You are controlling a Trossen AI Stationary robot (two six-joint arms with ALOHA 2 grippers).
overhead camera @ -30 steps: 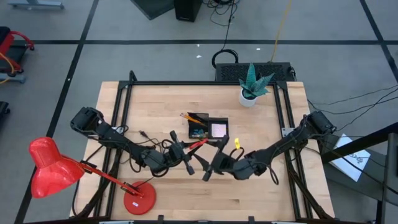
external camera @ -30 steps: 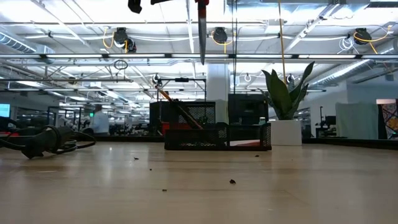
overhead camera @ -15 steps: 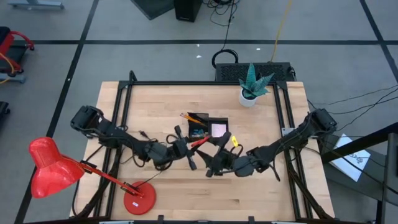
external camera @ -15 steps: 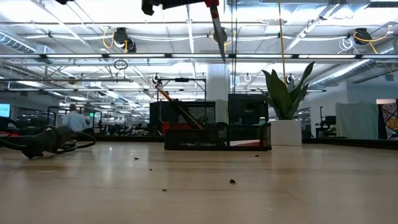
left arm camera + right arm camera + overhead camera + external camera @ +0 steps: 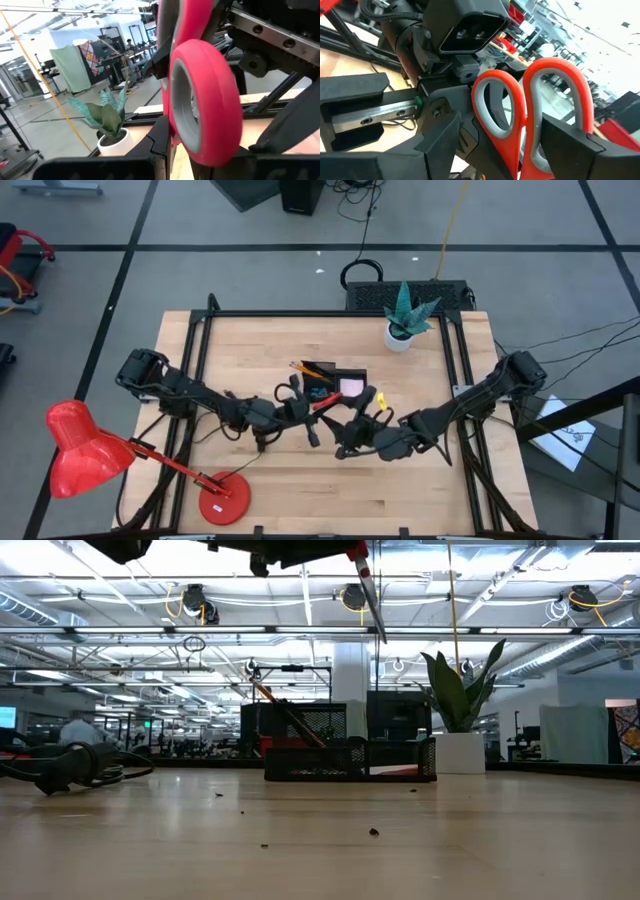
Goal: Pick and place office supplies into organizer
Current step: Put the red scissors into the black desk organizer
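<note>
Red-handled scissors (image 5: 325, 402) hang high over the table's middle, near the black organizer (image 5: 345, 372). Their blades (image 5: 370, 595) slant down. My left gripper (image 5: 305, 408) comes level from the table's left and is shut on them. My right gripper (image 5: 348, 428) comes from the right and stands open. Its two fingers stand on either side of the handle loops (image 5: 495, 110), close to them. The organizer holds orange pencils (image 5: 312, 368) and a pink pad (image 5: 352, 387). A small yellow tag is on my right gripper. My left gripper pinches the scissors' flat faces between its two fingers at the handle end (image 5: 200, 110), which shows edge-on. The fingers come level from the table's left. The scissors are lifted clear, blades slanting down. I cannot tell whether my right gripper's fingers (image 5: 570, 145) touch the loops.
A white plant pot (image 5: 400, 335) stands at the far right of the table. A red desk lamp (image 5: 215, 500) has its base at the near left edge. Black cables (image 5: 70, 765) lie on the table's left part.
Both grippers have moved toward the table's far edge and the organizer, the left one also toward the right. The scissors have gone with them. Their blades pointed straight down and have tipped to a slant.
</note>
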